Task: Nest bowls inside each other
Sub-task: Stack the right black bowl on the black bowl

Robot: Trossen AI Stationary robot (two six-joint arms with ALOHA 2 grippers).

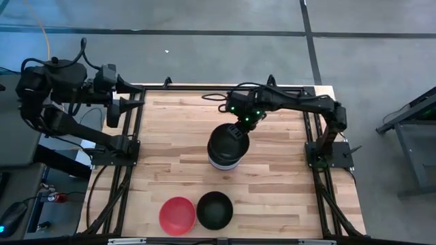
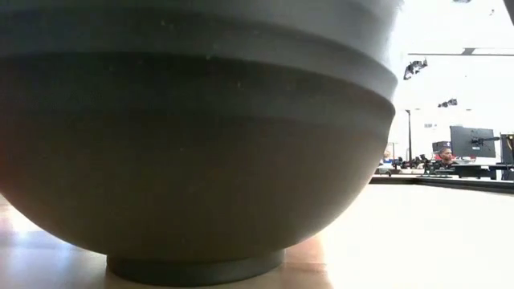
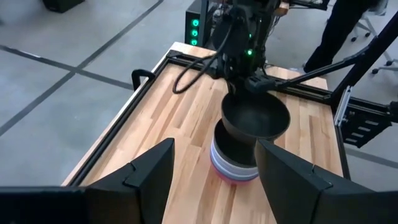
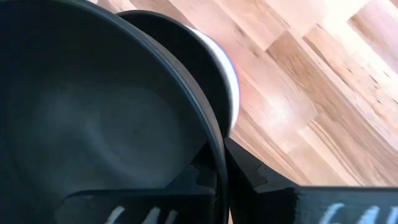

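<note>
A stack of nested bowls (image 1: 224, 160) stands on its base at the table's middle; white, lavender and magenta rims show under a black top bowl (image 3: 231, 163). Just over it hangs another black bowl (image 3: 255, 118), with my right gripper (image 1: 240, 128) shut on it. A red bowl (image 1: 177, 215) and a black bowl (image 1: 214, 209) sit side by side at the near edge; the black one fills the low view (image 2: 201, 160). My left gripper (image 3: 214, 148) is open with nothing in it, drawn back over the table's left edge (image 1: 126, 95). My right gripper pinches the black bowl's rim (image 4: 219, 146) on its far-right side, one finger inside the bowl and one outside. The fingers come from above, slanting in from the far right. The bowl hangs tilted over the stack; whether its underside touches the top bowl I cannot tell.
Black frame rails (image 1: 129, 170) run along the table's left and right sides. Bare wood lies left and right of the stack (image 1: 170, 136). A person stands beyond the table's right side in the left wrist view (image 3: 339, 31).
</note>
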